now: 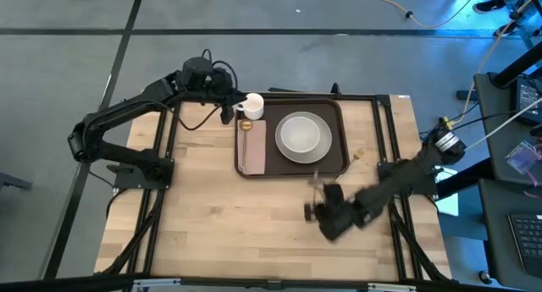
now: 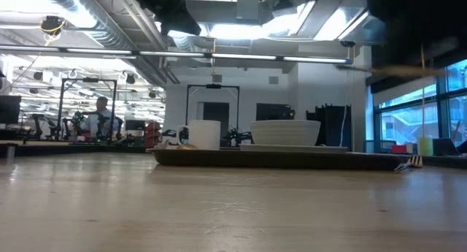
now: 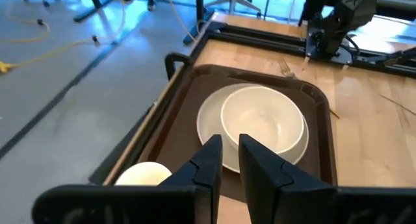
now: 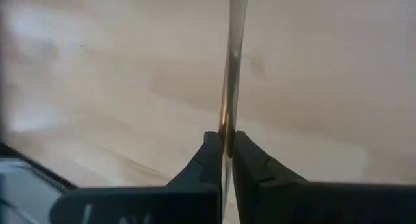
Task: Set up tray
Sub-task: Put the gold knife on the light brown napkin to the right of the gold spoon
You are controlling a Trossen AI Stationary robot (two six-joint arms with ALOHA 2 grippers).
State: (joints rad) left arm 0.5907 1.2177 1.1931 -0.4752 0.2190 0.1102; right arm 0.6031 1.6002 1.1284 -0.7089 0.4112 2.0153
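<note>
The dark brown tray (image 1: 339,114) lies at the table's far middle and carries a white plate with a bowl (image 1: 303,135), a tan-pink napkin (image 1: 254,157) with a gold spoon on it, and a white cup (image 1: 252,106). My left gripper (image 3: 231,149) hovers over the tray's left end beside the cup, open by a narrow gap. My right gripper (image 1: 315,206) is over the bare table near of the tray, shut on a thin gold utensil (image 4: 233,49). A small gold fork (image 3: 286,68) lies on the table just right of the tray. My right gripper pinches the thin gold utensil's handle (image 4: 227,120) between its two fingers. The utensil runs on straight ahead past the fingertips, along the fingers, toward the tray (image 1: 315,184). What kind of utensil it is cannot be told.
Black frame rails (image 1: 385,131) run along the table's left, right and far sides. Bare wood (image 1: 237,224) spreads over the near half of the table. Across the room, a person (image 2: 102,117) sits at a desk.
</note>
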